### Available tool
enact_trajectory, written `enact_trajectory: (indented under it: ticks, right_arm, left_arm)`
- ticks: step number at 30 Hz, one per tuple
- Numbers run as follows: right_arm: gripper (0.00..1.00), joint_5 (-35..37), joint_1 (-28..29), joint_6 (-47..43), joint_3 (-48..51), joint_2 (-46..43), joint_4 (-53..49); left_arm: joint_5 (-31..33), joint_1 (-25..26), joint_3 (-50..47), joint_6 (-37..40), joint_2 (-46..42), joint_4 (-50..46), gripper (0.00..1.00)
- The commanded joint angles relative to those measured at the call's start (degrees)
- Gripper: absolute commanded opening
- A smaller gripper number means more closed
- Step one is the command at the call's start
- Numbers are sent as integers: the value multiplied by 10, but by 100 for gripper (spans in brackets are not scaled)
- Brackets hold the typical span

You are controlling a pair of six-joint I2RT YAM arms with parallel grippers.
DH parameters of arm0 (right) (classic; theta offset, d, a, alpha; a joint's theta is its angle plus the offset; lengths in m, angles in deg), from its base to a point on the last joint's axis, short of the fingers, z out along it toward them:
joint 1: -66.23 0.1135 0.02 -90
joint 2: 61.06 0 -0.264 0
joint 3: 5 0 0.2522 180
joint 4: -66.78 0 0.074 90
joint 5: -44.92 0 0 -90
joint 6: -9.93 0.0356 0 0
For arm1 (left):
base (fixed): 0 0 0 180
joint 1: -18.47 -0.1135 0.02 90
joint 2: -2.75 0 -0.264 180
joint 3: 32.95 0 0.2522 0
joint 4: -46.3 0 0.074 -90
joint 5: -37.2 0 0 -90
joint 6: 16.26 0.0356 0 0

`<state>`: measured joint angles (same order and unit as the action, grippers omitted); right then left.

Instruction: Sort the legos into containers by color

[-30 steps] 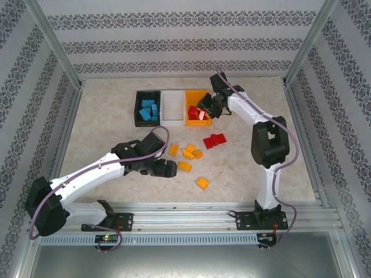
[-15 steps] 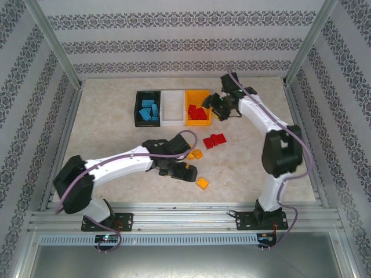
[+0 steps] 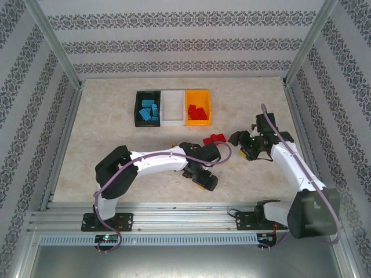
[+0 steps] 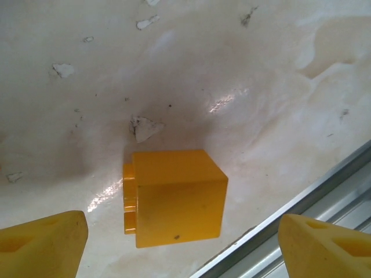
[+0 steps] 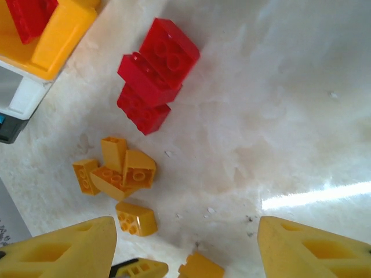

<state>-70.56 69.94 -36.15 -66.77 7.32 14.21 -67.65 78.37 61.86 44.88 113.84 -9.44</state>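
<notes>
Jaws spread, the left gripper (image 4: 182,248) is now set over the yellow brick (image 4: 174,197), seemingly for grasping; the right gripper (image 5: 191,250), also open, is withdrawn from the yellow bin (image 3: 197,92).

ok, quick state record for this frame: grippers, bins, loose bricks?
left gripper: open, poised over a lone yellow brick, not gripping it
right gripper: open, holding nothing
black bin: holds blue bricks
yellow bin: holds red bricks
table: loose red bricks and a cluster of orange bricks, unsorted
</notes>
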Motion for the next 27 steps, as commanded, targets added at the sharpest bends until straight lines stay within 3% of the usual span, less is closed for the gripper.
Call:
enact_trajectory:
  ticks: [1, 12, 18, 27]
  right_arm:
    - [66, -17, -7, -16, 20, -23, -6]
    - [66, -29, -25, -14, 25, -28, -8]
    - [66, -33, -27, -9, 23, -20, -1]
    - [66, -40, -27, 3, 12, 6, 15]
  left_arm:
    - [13, 1, 22, 33, 14, -36, 84]
    - [3, 2, 18, 33, 46, -27, 68]
    - [11, 2, 17, 32, 43, -29, 48]
    - [23, -38, 22, 21, -7, -48, 42]
